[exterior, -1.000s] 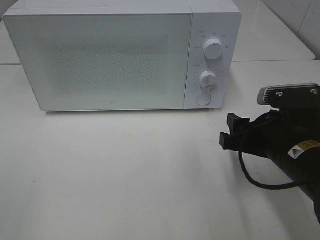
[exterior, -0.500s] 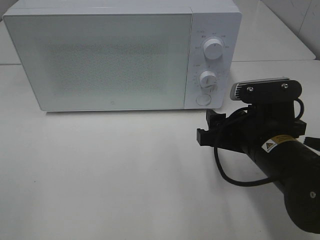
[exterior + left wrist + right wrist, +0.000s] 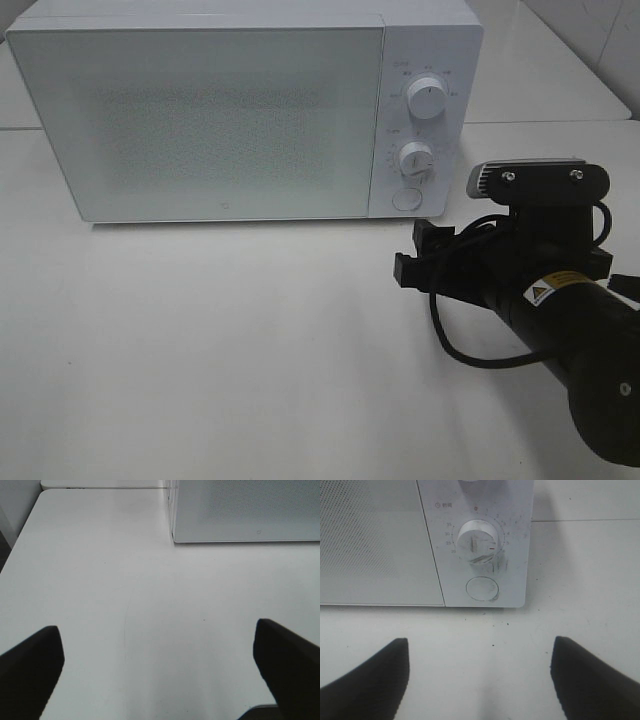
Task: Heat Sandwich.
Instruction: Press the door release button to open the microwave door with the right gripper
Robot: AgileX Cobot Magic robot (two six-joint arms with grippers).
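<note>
White microwave [image 3: 245,110], interior behind frosted door [image 3: 200,125]

Microwave [image 3: 230,110] on table [image 3: 200,350] (arm [image 3: 570,320] before it).

High camera overlooks the microwave [image 3: 220,110]; both wrist cameras face it low.

Soft, even overhead light is flooding the exterior high view, washing the white counter [image 3: 200,360] and the microwave [image 3: 220,120] into one pale tone, and the door's dotted screen is showing as grainy speckle. The black arm [image 3: 570,330] at the lower right of the frame is casting only a faint, diffuse shadow. In the wrist views the left claw's fingers [image 3: 30,675] and the right claw's fingers [image 3: 590,680] are looming dark and blurred.
</note>
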